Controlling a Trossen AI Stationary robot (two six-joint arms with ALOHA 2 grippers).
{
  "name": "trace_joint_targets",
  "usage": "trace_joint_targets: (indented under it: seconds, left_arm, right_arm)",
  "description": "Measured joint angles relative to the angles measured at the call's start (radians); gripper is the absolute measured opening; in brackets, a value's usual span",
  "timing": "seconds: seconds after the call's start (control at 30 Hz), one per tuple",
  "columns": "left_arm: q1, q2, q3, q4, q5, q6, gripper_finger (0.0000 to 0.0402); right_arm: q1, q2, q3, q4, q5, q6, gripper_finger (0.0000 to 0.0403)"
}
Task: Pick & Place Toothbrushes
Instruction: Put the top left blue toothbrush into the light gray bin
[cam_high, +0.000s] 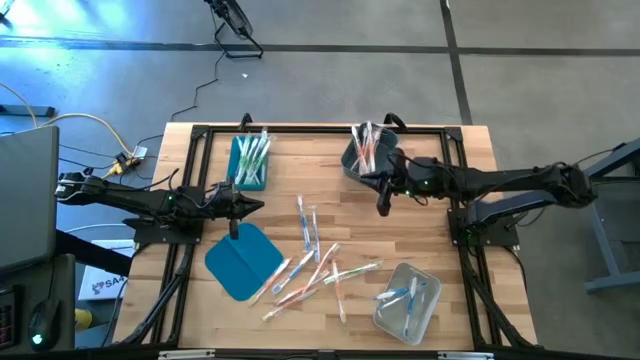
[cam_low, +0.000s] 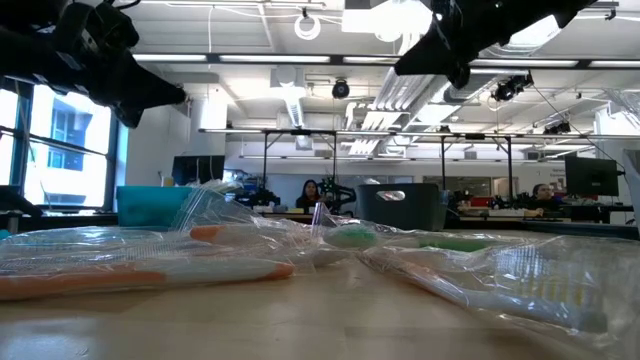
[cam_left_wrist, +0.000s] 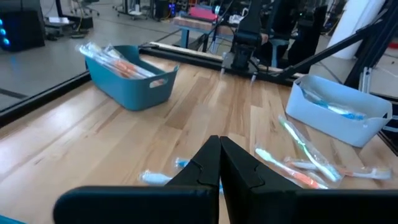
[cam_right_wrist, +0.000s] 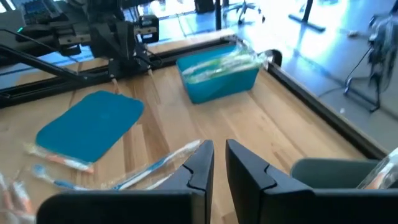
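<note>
The clear bin (cam_high: 407, 302) stood at the near right part of the wooden table (cam_high: 440, 240), and a few toothbrushes with blue parts lay inside it. To the left of this bin, most of the loose toothbrushes (cam_high: 318, 265) lay scattered on the bare wood in a loose heap, some crossing each other, with pale handles and orange, green or blue parts. Further left of the heap lay the flat teal lid (cam_high: 243, 260), and one or two brushes touched its edge. Beyond the clear bin and closer to the middle, the right gripper (cam_high: 383, 207) hung above the wood just in front of the grey bin (cam_high: 366, 158); its two fingers stood a small gap apart, with nothing between them, as the right wrist view showed (cam_right_wrist: 214, 163). The left gripper (cam_high: 258, 206) was over the table near the far end of the lid, with its fingers pressed together and holding nothing (cam_left_wrist: 219, 163). At the far side, well beyond the clear bin, the grey bin held a bunch of brushes with orange parts standing up, and the teal bin (cam_high: 249, 163) to its left held brushes with green parts.
</note>
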Motion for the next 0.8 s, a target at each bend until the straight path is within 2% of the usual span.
trace_joint_targets:
  seconds: [0.13, 0.57, 0.8]
  left_arm:
    - [0.000, 0.000, 0.000, 0.001, 0.000, 0.014, 0.0000]
    - [-0.002, 0.071, 0.003, 0.014, 0.013, -0.020, 0.0000]
    - [-0.002, 0.107, 0.077, -0.028, 0.014, -0.033, 0.0000]
  right_arm:
    - [0.052, 0.000, 0.000, 0.025, 0.071, -0.017, 0.0034]
    - [0.104, 0.000, 0.000, 0.048, 0.072, -0.020, 0.0034]
    - [0.103, 0.000, 0.000, 0.047, 0.068, -0.020, 0.0034]
